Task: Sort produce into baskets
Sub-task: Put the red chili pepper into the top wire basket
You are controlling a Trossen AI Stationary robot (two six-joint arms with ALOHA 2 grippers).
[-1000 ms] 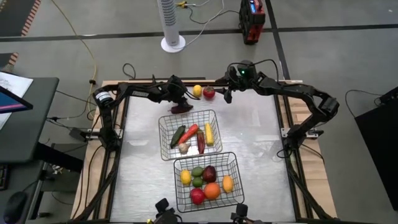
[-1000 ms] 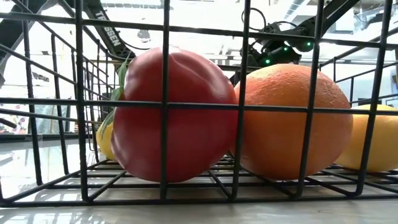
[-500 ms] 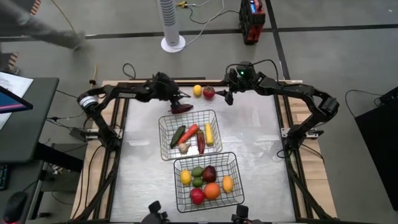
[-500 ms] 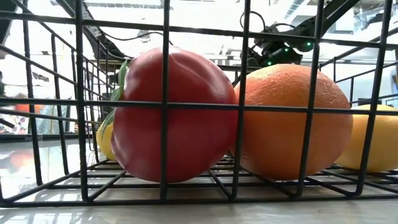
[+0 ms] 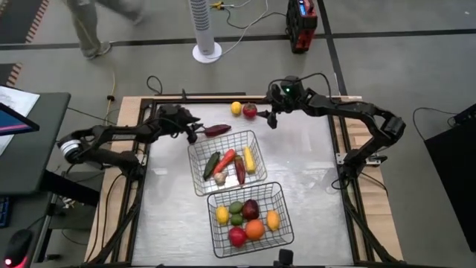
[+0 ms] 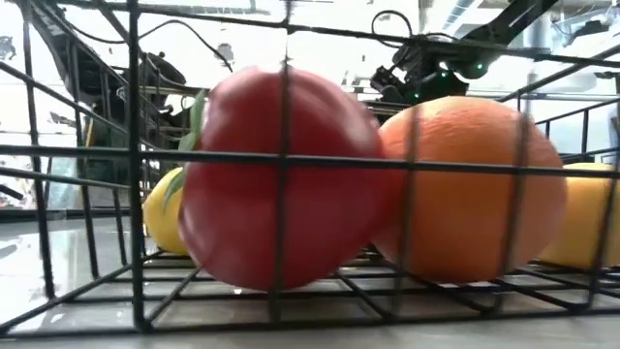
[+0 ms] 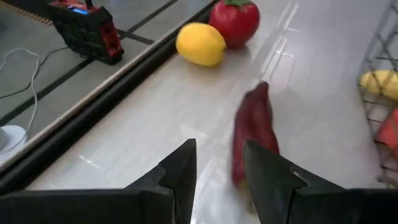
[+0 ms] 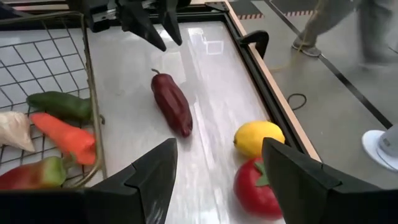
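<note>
- Three pieces of produce lie loose on the worktop (image 5: 312,179): a dark red pepper (image 5: 216,129), a lemon (image 5: 236,109) and a red tomato (image 5: 250,112).
- Left pincer (image 5: 195,132): jaws partly open, nothing held. It sits low over the worktop with the dark red pepper just ahead of its fingertips, apart from them.
- Right pincer (image 5: 272,119): jaws partly spread, nothing between them. The tomato and lemon lie just in front of it, the tomato nearer.
- Step in hand, judged: pick up the pepper with the left pincer. Open the jaws wider first, then line them across the narrow width of the pepper, not along its length. Descend until the fingertips straddle its middle, then close. A grip near the tapered end is likely to slip.
- Keep the left arm clear of the near basket rim, which stands just beyond the pepper.
- Basket nearer the pincers (image 5: 195,149): holds vegetables, namely a green cucumber (image 5: 213,163), a red-orange pepper (image 5: 226,158), a dark red pepper, yellow corn (image 5: 251,160) and a pale piece, probably garlic (image 5: 219,177), though it shows too small to be sure.
- Basket farther from the pincers (image 5: 282,195): holds fruit, namely two lemons, two limes, a dark red apple, an orange (image 5: 254,228) and a red fruit (image 5: 236,236).
- The loose pepper belongs, by this sorting, in the nearer basket.
</note>
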